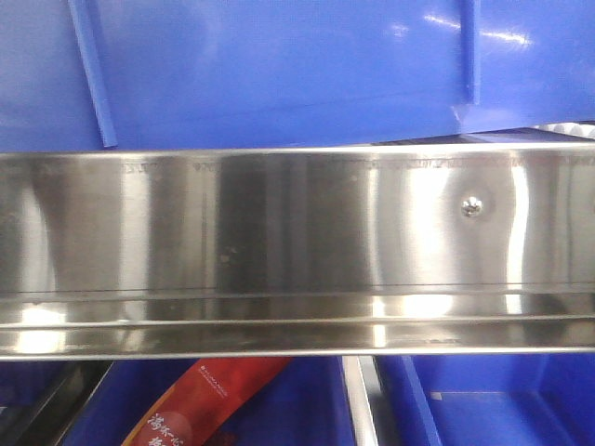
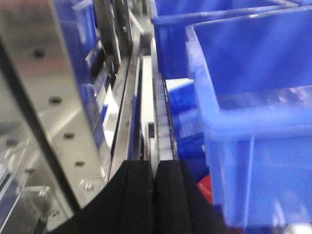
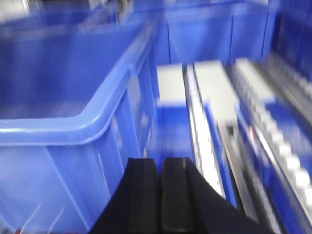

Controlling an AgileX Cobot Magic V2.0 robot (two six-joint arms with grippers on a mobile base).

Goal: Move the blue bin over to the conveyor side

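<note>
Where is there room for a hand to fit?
The blue bin looks empty inside. In the right wrist view, a gap runs between its wall and the metal rails. Near the left gripper it is crowded: a thin slot between the steel rack and the bin.

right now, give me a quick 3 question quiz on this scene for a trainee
1. True or false: the left claw is shut, with its pads pressed together and nothing between them.
2. In the front view, what shows below the steel shelf rail? A) a red packet B) a green bottle C) a yellow cup
3. Fill in: in the right wrist view, the blue bin fills the ___ side of the picture, beside the shut right claw.

Key: 1 true; 2 A; 3 left
</note>
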